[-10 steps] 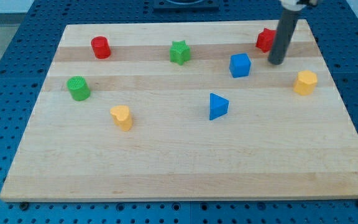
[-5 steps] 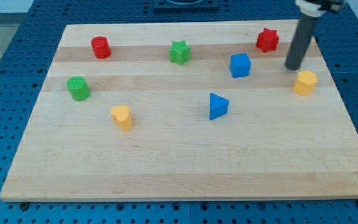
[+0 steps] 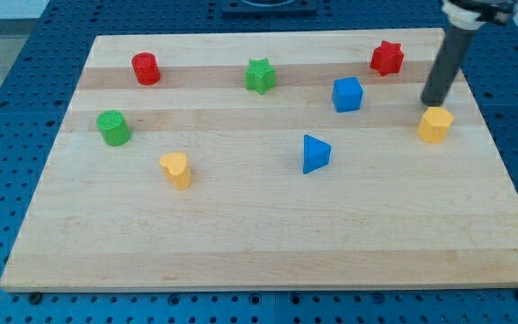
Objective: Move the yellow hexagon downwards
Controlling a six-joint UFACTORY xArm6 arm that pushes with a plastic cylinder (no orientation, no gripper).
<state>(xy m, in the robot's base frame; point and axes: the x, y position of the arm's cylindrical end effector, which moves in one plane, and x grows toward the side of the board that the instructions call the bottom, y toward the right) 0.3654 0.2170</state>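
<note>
One yellow hexagon block [image 3: 435, 124] sits near the view's right edge of the pale wooden surface [image 3: 259, 234], in its upper half. My tip [image 3: 432, 103] stands at the hexagon's top side, touching it or nearly so, which puts the block straight toward the view's bottom from the rod; a downward push looks well lined up. No jaws exist on this rod, so nothing is held. Farther off lie a blue cube [image 3: 347, 94], a red star [image 3: 387, 58] and a blue triangular block [image 3: 315, 153].
</note>
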